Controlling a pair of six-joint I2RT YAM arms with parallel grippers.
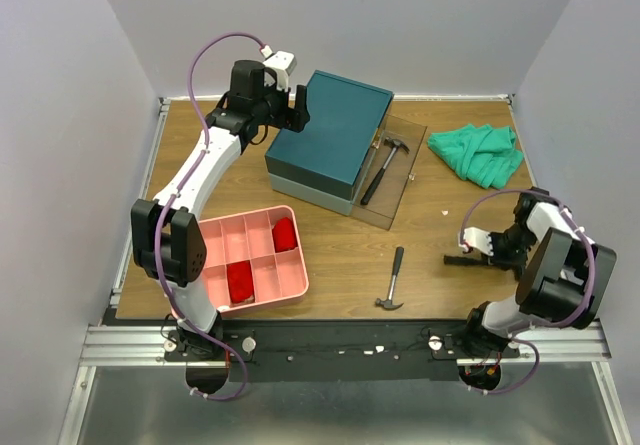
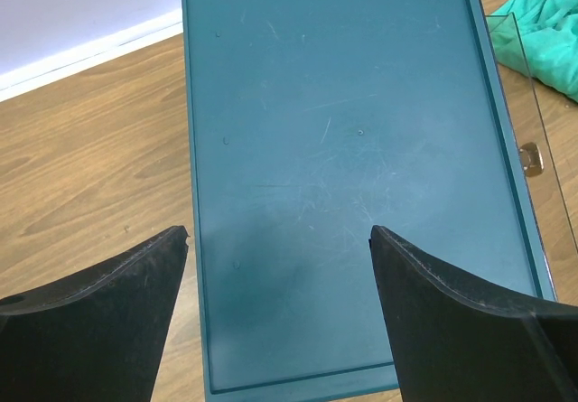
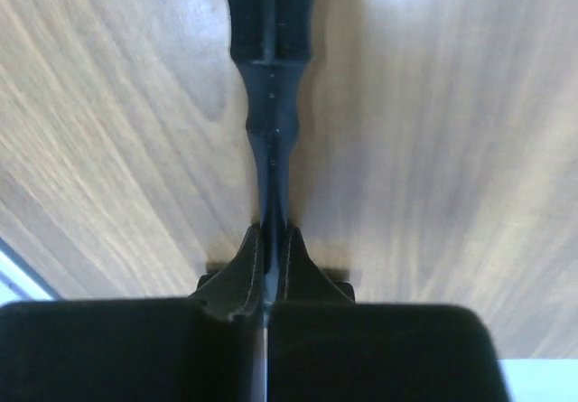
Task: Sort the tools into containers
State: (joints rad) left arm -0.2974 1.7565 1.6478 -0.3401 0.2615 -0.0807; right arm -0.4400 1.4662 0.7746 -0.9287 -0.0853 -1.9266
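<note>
The dark teal box stands at the back middle, with one clear drawer pulled out to its right. A black-handled hammer lies in that drawer. A second hammer lies on the table in front. My left gripper hangs open over the box's left end; in the left wrist view the box lid fills the space between the fingers of that gripper. Low on the right side of the table, my right gripper is shut on a slim black tool, which it is moving over the wood.
A pink compartment tray with red pieces sits at the front left. A crumpled green cloth lies at the back right. The drawer's clear edge and small handle show at the right of the left wrist view.
</note>
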